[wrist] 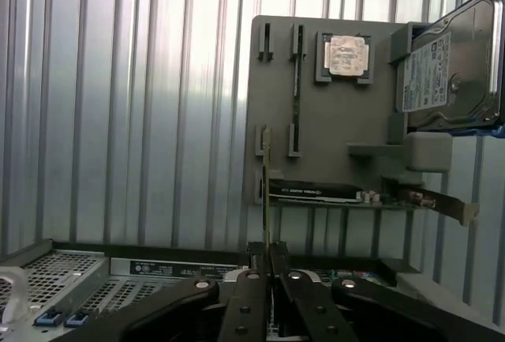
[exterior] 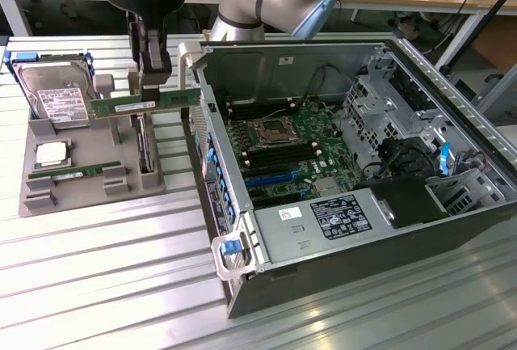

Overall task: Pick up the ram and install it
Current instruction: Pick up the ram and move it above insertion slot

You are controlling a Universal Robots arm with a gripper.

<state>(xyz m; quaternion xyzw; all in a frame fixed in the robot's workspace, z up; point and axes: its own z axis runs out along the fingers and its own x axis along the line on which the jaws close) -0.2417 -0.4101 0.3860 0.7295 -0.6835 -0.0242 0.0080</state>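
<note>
Gripper pinched on the ram, fingers pressed onto the board's upper edge near mid-length. In the wrist view the pads close on the stick edge-on.

Ram position: hanging directly beneath the gripper, on edge, clear of the grey tray and touching nothing else. Its long axis runs across the exterior view, the end toward that view's right slightly higher and just beside the wall of the open computer case.

A second ram stick lies in the tray, well apart from the gripper.

Key relation: the memory slots on the motherboard lie toward the exterior view's right of the held ram and lower, inside the case. Slot direction appears roughly parallel to the stick's long axis, but the angle is hard to judge.
</note>
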